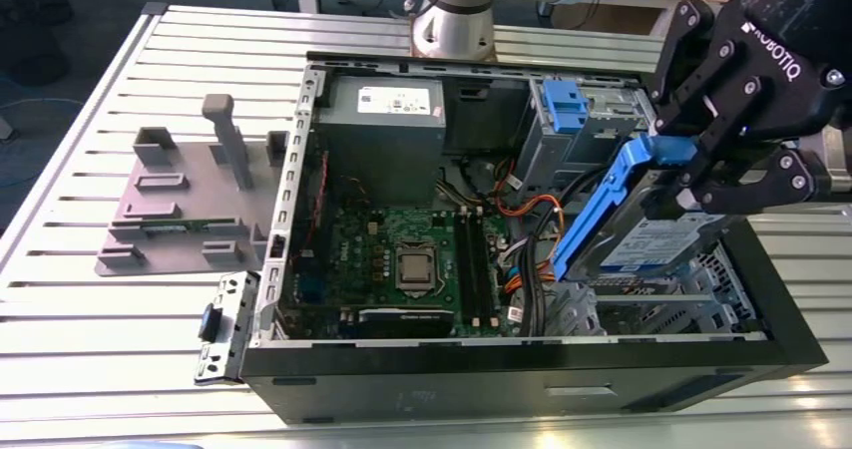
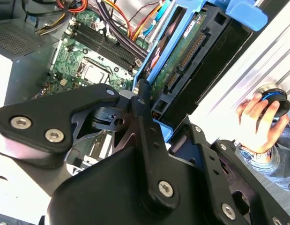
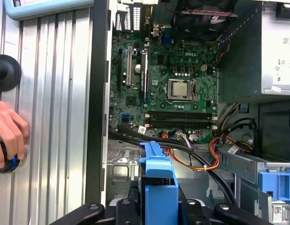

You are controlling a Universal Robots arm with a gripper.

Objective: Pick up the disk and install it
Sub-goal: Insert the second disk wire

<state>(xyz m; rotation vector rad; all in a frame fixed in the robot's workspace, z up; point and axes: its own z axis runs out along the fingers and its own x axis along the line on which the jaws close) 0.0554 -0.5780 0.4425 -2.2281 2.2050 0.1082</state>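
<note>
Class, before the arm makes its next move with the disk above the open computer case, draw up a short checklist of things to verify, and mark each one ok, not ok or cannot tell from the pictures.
1. Disk held by the pincer: ok, clamped at its blue bracket.
2. Disk over the open case: ok, it hangs tilted above the metal bay at the exterior view's right.
3. Disk seated in the bay: not ok, it is above it.
4. Cables out of the disk's path: cannot tell.
5. Person's hand away from the case: ok, it rests on the table outside the case.
</note>
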